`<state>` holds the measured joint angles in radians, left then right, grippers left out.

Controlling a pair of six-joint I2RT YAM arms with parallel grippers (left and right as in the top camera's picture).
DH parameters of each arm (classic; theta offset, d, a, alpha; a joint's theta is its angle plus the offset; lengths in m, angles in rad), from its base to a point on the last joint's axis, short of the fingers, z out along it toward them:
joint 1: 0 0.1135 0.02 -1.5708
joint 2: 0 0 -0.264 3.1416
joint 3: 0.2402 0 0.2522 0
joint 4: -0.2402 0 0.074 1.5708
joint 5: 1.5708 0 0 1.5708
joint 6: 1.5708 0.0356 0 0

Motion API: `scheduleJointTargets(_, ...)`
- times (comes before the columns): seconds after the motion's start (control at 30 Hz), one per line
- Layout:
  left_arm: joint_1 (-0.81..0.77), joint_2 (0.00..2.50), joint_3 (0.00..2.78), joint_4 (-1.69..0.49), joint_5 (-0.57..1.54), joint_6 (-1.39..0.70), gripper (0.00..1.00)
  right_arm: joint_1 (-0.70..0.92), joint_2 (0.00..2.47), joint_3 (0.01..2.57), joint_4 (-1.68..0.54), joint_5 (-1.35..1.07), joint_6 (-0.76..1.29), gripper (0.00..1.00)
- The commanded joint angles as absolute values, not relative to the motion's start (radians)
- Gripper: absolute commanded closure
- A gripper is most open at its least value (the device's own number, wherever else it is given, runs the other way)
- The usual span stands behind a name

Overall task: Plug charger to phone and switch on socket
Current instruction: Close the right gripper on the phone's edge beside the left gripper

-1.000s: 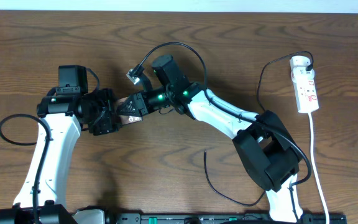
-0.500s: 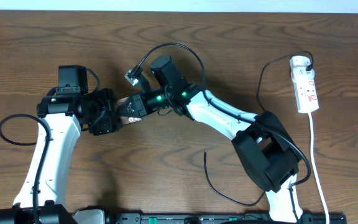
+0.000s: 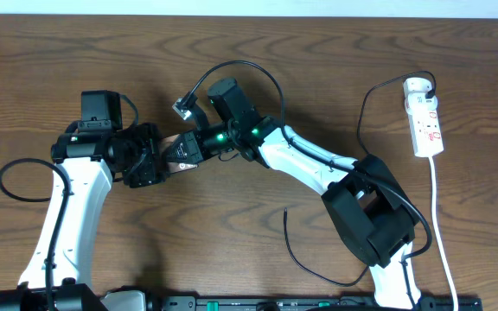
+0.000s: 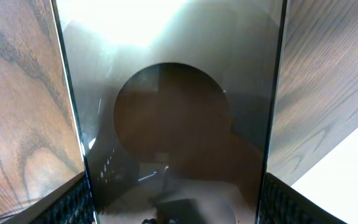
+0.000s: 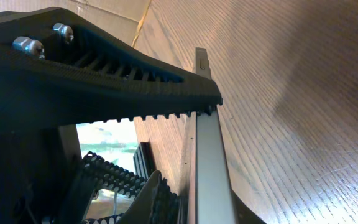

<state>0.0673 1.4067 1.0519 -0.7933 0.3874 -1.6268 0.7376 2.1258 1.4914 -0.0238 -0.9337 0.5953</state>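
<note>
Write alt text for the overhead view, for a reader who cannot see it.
Two white-and-black robot arms meet over a wooden table, the left gripper and right gripper both at a bronze phone between them. A thin black charger cable trails from a white socket strip at the far right.

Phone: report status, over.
Left gripper clamps bronze-gold glossy phone. Right gripper straddles its edge. Black charger cable's connector tip unplugged, apart. No obstruction seen.

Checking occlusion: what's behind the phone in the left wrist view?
Wooden table shows either side of the phone; whatever lies directly behind it is covered.
</note>
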Motion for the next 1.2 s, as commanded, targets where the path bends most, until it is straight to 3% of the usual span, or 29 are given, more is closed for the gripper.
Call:
scheduleJointTargets(0.0, 0.066, 1.401, 1.066, -0.796, 0.401, -1.635, 0.93, 0.747, 2.128, 1.509, -0.019, -0.944, 0.59, 0.84)
scheduleJointTargets(0.6, 0.066, 1.401, 1.066, -0.796, 0.401, -1.632, 0.93, 0.747, 2.128, 1.509, -0.019, -0.944, 0.59, 0.99)
scheduleJointTargets(0.83, 0.066, 1.401, 1.066, -0.796, 0.401, -1.632, 0.92, 0.747, 2.128, 1.509, -0.02, -0.944, 0.59, 0.99)
scheduleJointTargets(0.87, 0.066, 1.401, 1.066, -0.796, 0.401, -1.631, 0.83, 0.747, 2.128, 1.509, -0.019, -0.944, 0.59, 0.99)
scheduleJointTargets(0.97, 0.066, 1.401, 1.066, -0.795, 0.401, -1.616, 0.42, 0.747, 2.128, 1.509, -0.019, -0.944, 0.59, 0.99)
scheduleJointTargets(1.03, 0.067, 1.401, 1.066, -0.795, 0.4, -1.613, 0.22, 0.746, 2.128, 1.509, -0.019, -0.944, 0.59, 0.99)
scheduleJointTargets(1.1, 0.067, 1.401, 1.066, -0.795, 0.403, -1.606, 0.14, 0.744, 2.128, 1.509, -0.019, -0.944, 0.59, 0.99)
scheduleJointTargets(1.17, 0.067, 1.399, 1.066, -0.795, 0.413, -1.593, 0.13, 0.739, 2.128, 1.509, -0.019, -0.944, 0.59, 0.99)
